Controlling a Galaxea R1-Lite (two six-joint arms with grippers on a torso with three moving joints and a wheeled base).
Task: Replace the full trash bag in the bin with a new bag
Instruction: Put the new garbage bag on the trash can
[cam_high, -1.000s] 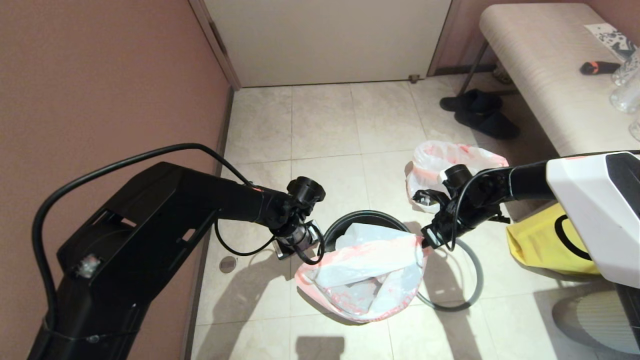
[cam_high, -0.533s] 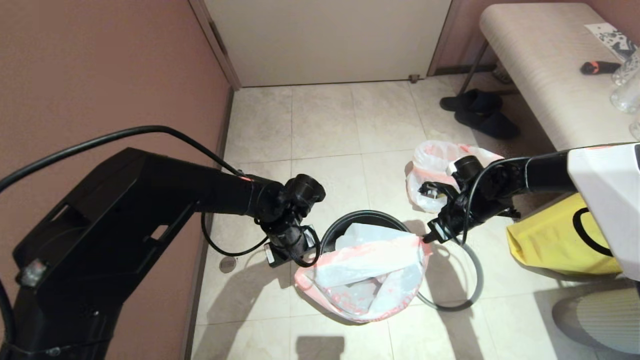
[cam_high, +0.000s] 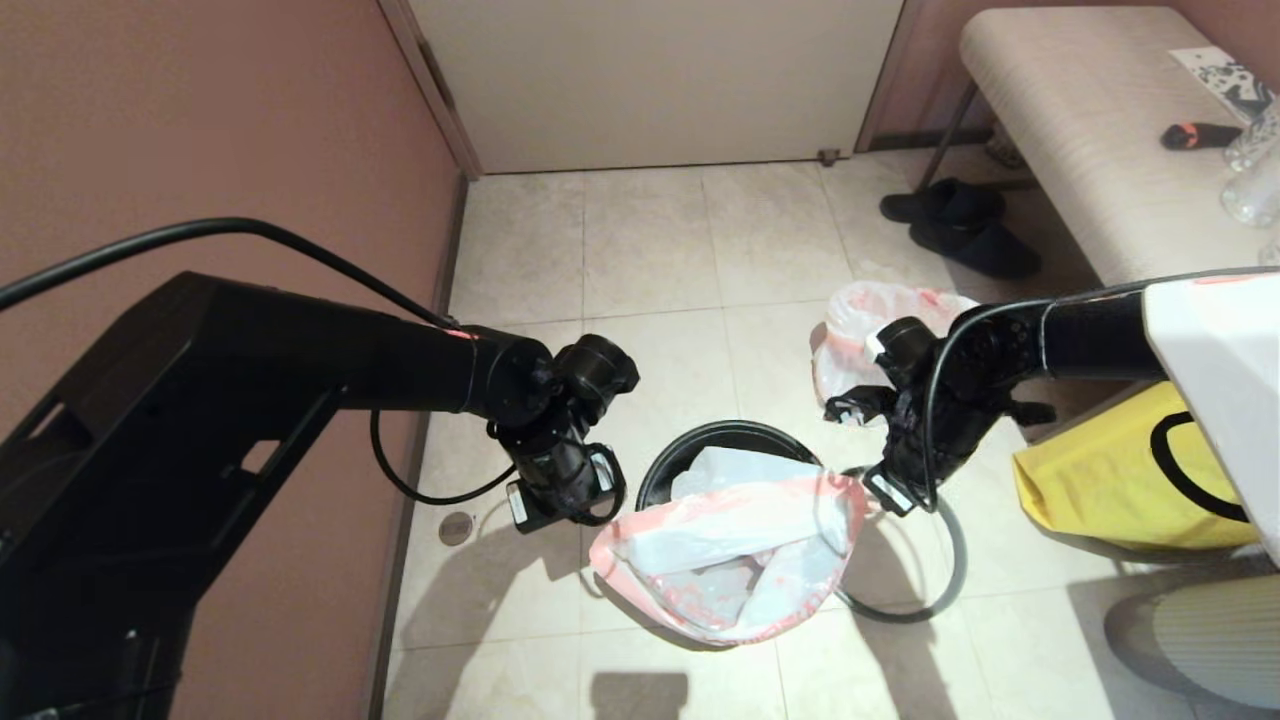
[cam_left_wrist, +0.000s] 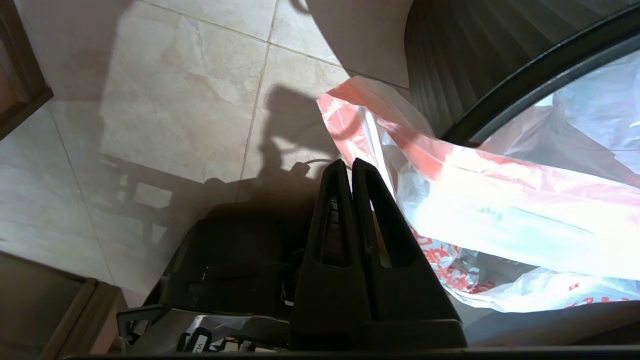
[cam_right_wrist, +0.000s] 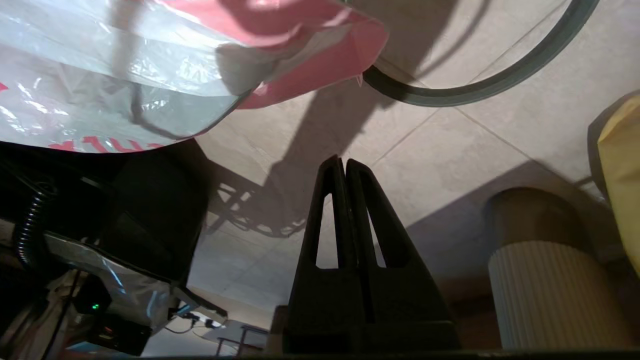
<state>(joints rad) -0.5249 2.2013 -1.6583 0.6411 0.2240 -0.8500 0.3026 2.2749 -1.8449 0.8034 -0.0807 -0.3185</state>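
Note:
The black bin stands on the tiled floor. The new bag, limp with a pink-red band, lies over the bin's near rim and hangs down its front. My left gripper points down just left of that bag, shut and holding nothing; in the left wrist view its tips are beside the new bag and the bin. My right gripper is shut and empty at the bag's right corner, over the grey ring. The full trash bag sits on the floor behind my right wrist.
A yellow bag lies on the right. A beige ribbed cylinder stands at the near right. A padded bench and dark slippers are at the far right. The wall runs close on the left.
My left gripper has risen and drawn left, off the bag's left edge. My right gripper has swung right and turned downward, away from the bag's right corner.

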